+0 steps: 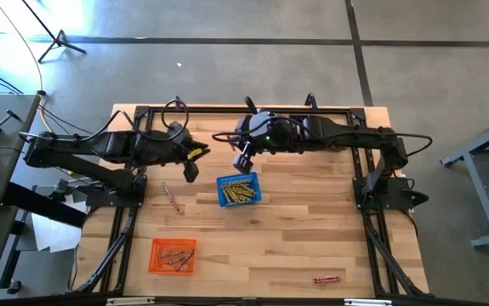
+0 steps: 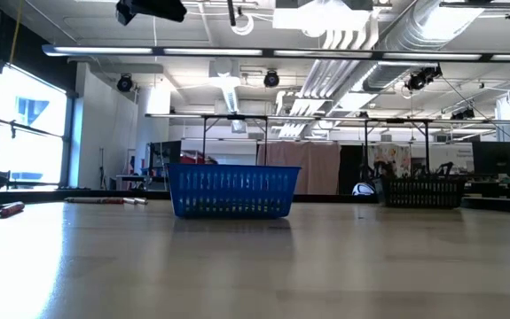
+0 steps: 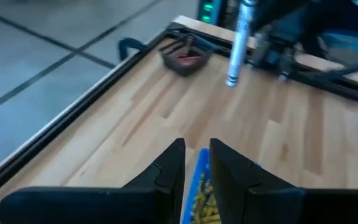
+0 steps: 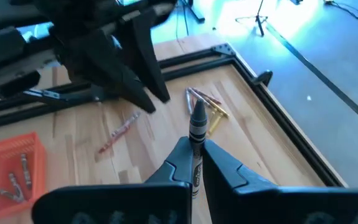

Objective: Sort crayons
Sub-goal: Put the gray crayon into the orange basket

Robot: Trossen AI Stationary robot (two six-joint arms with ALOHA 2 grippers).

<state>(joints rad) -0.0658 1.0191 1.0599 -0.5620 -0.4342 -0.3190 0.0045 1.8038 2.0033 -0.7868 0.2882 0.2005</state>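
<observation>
The right gripper (image 4: 196, 163) clamps an upright grey crayon (image 4: 197, 134) above the table (image 1: 295, 238) — beside the blue basket (image 1: 239, 189) of yellow crayons (image 1: 238, 190). The left gripper (image 3: 196, 163) hovers nearby, fingers slightly apart, empty.

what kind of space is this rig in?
Looks like an open industrial lab or workshop, not a home. The low view shows exposed ceiling ducts and strip lights; the high view shows a wooden table on bare concrete floor, with equipment stands around.
</observation>
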